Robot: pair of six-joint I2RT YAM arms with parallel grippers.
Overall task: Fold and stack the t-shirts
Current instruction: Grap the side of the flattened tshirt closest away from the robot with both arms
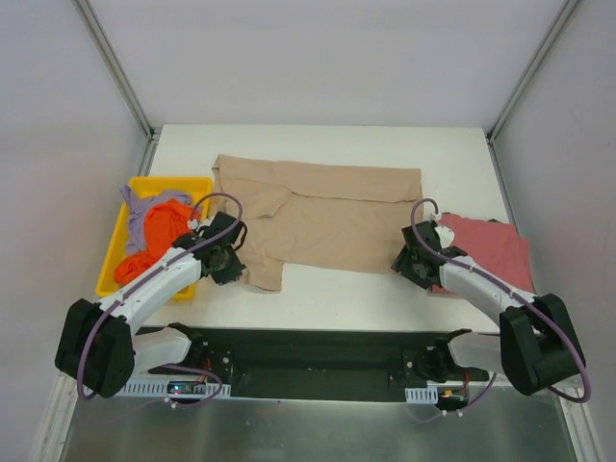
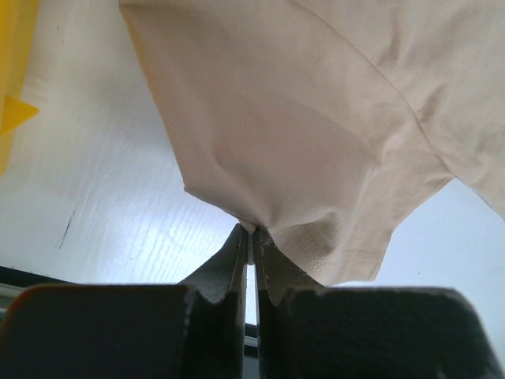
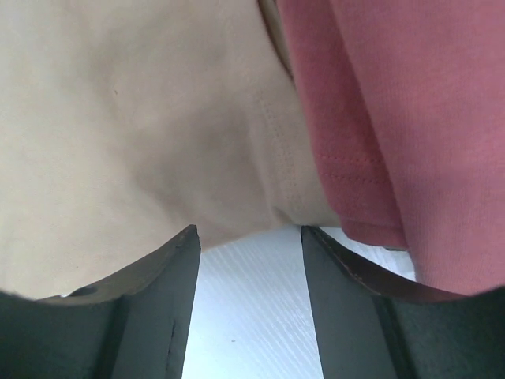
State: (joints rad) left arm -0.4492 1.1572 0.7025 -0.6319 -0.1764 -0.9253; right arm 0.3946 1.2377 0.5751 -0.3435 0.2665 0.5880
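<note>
A large tan t-shirt lies spread across the middle of the white table. My left gripper is shut on its near left edge, the cloth pinched between the fingertips in the left wrist view, where the tan t-shirt fans out above. My right gripper is open at the shirt's near right corner, its jaws either side of the tan hem. A dusty red t-shirt lies folded to the right, and it also shows in the right wrist view. Orange and lavender shirts lie in the bin.
A yellow plastic bin stands at the table's left edge, beside my left arm; its corner shows in the left wrist view. Grey walls enclose the table on three sides. The black base rail runs along the near edge.
</note>
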